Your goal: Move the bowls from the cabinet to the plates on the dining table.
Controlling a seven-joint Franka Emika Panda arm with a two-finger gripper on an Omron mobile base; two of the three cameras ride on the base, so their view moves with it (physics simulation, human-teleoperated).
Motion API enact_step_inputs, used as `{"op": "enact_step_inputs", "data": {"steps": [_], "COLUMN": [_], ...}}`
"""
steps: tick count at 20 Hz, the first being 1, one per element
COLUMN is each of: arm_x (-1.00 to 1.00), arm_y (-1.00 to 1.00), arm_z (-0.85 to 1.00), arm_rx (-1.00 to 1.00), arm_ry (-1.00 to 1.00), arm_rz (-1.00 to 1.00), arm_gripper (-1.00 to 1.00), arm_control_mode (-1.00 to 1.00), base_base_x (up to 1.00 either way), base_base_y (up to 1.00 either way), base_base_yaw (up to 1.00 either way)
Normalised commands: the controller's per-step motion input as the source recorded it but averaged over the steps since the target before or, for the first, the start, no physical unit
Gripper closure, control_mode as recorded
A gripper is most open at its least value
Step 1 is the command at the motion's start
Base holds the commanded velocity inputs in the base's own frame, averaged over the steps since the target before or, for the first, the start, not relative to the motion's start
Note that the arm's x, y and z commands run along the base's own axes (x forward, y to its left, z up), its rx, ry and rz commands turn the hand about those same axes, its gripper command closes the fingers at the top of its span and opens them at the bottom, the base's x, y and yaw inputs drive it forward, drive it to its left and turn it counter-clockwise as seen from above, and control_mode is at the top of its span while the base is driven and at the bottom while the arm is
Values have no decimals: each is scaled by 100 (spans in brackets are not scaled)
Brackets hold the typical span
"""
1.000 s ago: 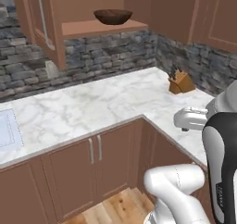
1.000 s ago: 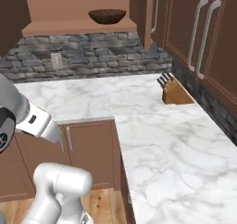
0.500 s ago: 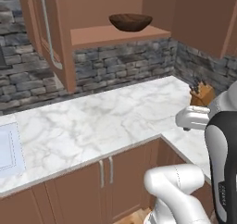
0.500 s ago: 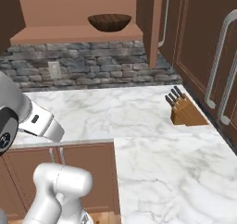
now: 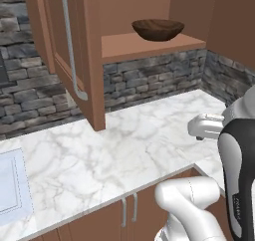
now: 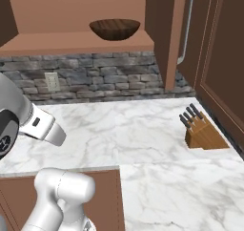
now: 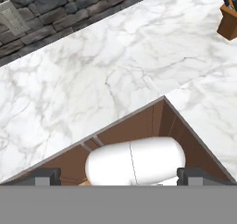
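- I see the dark bowl (image 5: 157, 29) sitting upright on the open shelf (image 5: 149, 47) of the cabinet (image 5: 64, 46), toward the shelf's right end, nothing beside it.
- From the right base view the same bowl (image 6: 115, 29) rests on the shelf, left of the open door (image 6: 169, 34) with its curved silver handle (image 6: 187, 27).
- The left door hangs open in the left base view, its handle (image 5: 69, 41) facing me.
- The gripper (image 7: 118, 176) points down over the inner corner of the marble surface (image 7: 106, 70); its two finger tips (image 7: 44, 176) stand spread wide apart at the frame's bottom corners, with nothing between them.
- The gripper is well apart from the bowl, which is up on the shelf above the stone backsplash (image 6: 95, 79).
- A knife block (image 6: 204, 133) stands on the surface toward the right wall, also seen at the hand view's top right (image 7: 229, 21).
- A wall outlet (image 6: 51, 81) sits in the backsplash under the shelf.
- A sink edge (image 5: 10, 190) shows at far left of the surface.
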Motion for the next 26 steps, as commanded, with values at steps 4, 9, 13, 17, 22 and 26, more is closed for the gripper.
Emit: {"op": "enact_step_inputs", "data": {"steps": [4,9,13,17,22,26], "arm_x": [0,0,0,0,0,0], "arm_y": [0,0,0,0,0,0], "arm_z": [0,0,0,0,0,0], "arm_rx": [0,0,0,0,0,0], "arm_ry": [0,0,0,0,0,0], "arm_rz": [0,0,0,0,0,0], "arm_gripper": [-100,-100,-100,-100,-100,-100], "arm_control_mode": [100,100,100,100,100,100], "base_base_x": [0,0,0,0,0,0], "base_base_y": [0,0,0,0,0,0], "base_base_yaw": [0,0,0,0,0,0]}}
